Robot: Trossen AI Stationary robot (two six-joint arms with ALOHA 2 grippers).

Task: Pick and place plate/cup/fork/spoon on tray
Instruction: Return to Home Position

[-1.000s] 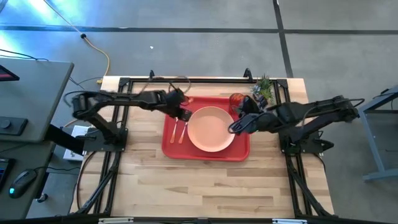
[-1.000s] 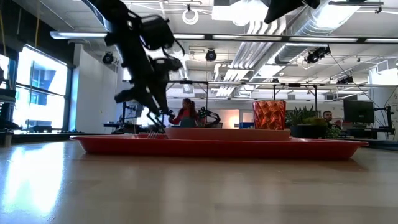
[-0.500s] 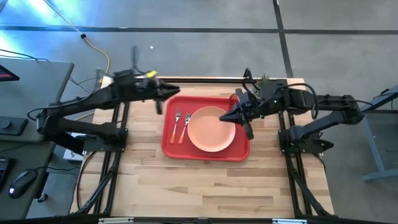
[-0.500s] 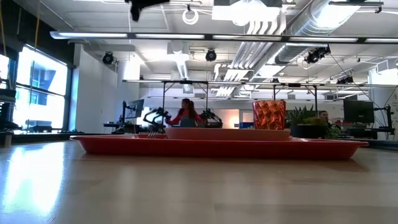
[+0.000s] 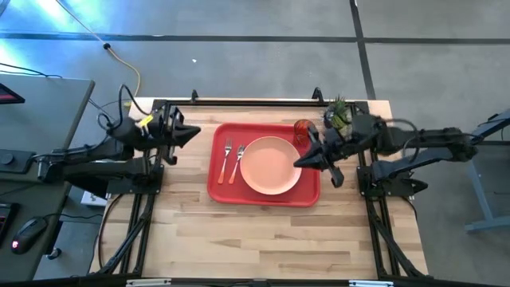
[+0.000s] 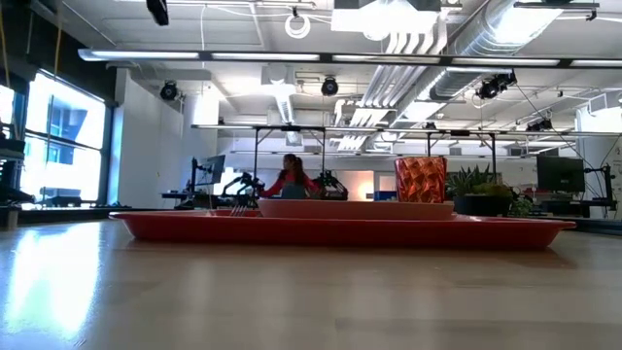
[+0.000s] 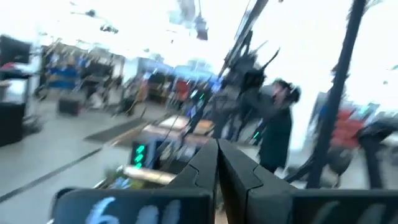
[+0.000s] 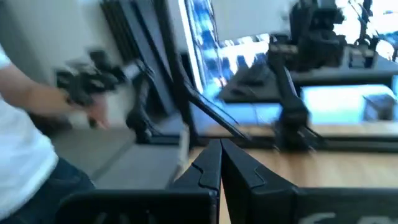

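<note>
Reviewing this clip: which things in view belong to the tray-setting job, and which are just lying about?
Job:
tray
plate, on the tray
cup, in the tray's corner nearest the plant
two forks, left of the plate
left gripper and right gripper, both shut, empty

Lying about:
potted plant, off the tray
yellow cable, on the floor

Grey concrete floor (image 5: 239,64) with dark seams surrounds the pale wooden worktop (image 5: 263,231). A grey desk (image 5: 40,119) stands at one side, with a yellow cable (image 5: 127,72) nearby. Beyond lies an open hall: a bright window (image 6: 58,136), white ducts (image 6: 457,29), a strip light (image 6: 194,55), and a person (image 6: 290,177), perhaps seated.
</note>
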